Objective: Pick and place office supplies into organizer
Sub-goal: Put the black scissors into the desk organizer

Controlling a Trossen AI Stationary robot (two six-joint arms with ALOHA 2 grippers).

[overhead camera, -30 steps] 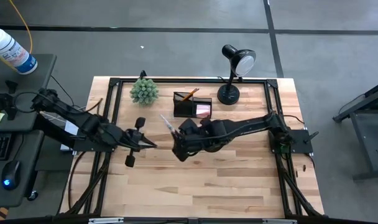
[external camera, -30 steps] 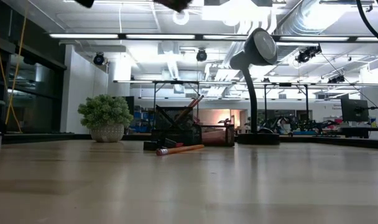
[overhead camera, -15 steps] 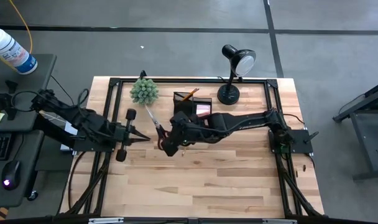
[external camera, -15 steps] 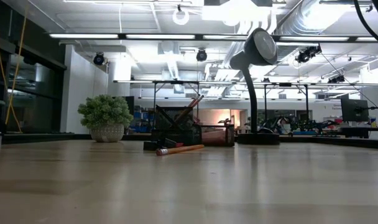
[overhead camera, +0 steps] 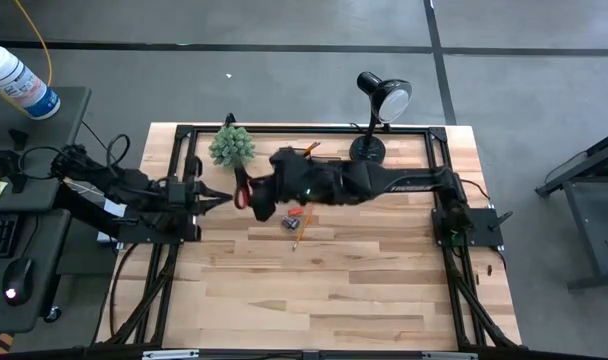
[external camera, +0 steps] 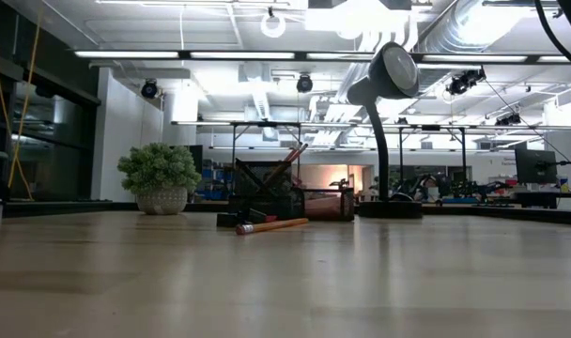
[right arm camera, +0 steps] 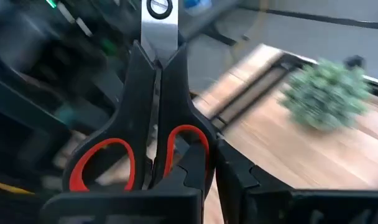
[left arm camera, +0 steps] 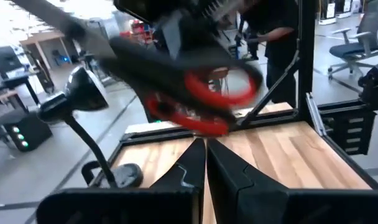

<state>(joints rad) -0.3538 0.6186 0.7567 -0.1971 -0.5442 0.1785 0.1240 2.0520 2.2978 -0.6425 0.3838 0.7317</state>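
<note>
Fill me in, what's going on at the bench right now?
The right gripper is shut on the red-handled scissors, held up off the table near the plant ball. The organizer sits by the desk lamp with pencils sticking out of it. One orange pencil and a few small bits lie on the table. The left gripper is shut and empty, pointing toward the scissors.
</note>
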